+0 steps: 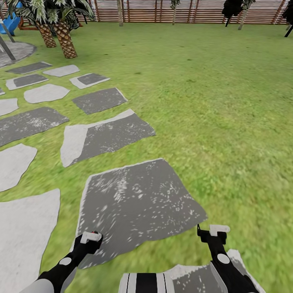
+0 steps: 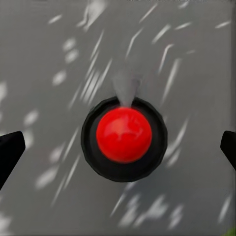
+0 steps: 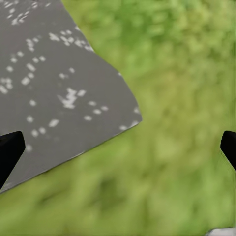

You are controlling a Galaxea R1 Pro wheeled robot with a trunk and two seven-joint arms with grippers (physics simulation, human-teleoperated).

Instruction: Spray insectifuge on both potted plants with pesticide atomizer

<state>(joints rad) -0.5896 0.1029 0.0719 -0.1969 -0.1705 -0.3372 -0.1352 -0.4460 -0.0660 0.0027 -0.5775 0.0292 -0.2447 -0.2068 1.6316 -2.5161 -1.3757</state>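
Jaws spread on both: left gripper (image 1: 90,237) w/ atomizer (image 2: 124,138) seen between fingertips, right gripper (image 1: 214,232) being held over lawn (image 1: 211,101) beside stepping stone (image 1: 138,203).

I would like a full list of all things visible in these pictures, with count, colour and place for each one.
stepping stones: about a dozen, grey, on the left half of the lawn
lawn: one, green, the whole ground
palms: two, brown scaly trunks, far left
paved patio: one, grey, far left edge
wooden fence: one, brown, along the back
blue object: one, far left corner, unclear
red-topped black object: one, between the left fingers
left gripper: black and white, bottom left
right gripper: black and white, bottom right, open
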